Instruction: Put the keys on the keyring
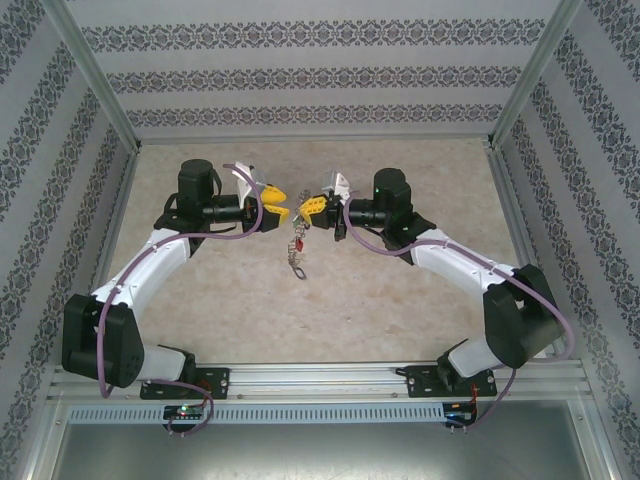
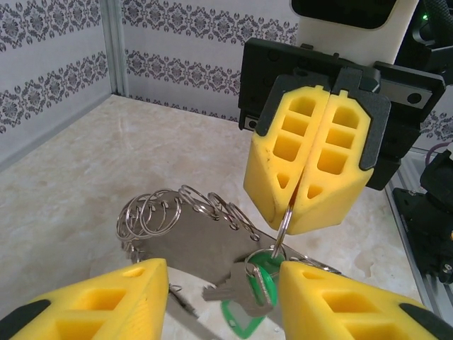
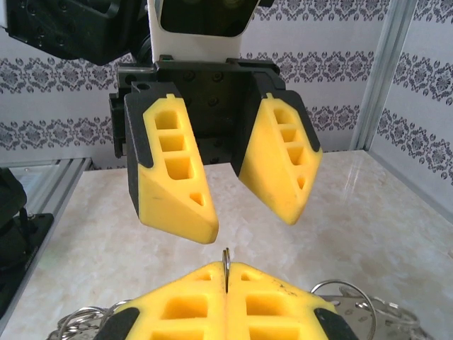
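Note:
The keyring [image 2: 191, 237] is a grey metal plate fringed with several wire rings. My right gripper [image 2: 296, 212] is shut on one thin ring [image 3: 226, 263] at the plate's edge, so the keyring hangs below it [image 1: 296, 262]. On that ring hangs a silver key with a green plastic head [image 2: 249, 287]. From above, a small red key [image 1: 299, 243] shows among the links. My left gripper [image 3: 249, 216] faces the right one closely, open, its fingertips [image 2: 152, 273] to either side of the green key without touching it.
Both arms meet over the middle of the pale marbled table [image 1: 400, 300]. Patterned walls and metal frame posts [image 1: 95, 80] close in the back and sides. The arm bases sit on a rail [image 1: 320, 380] at the near edge.

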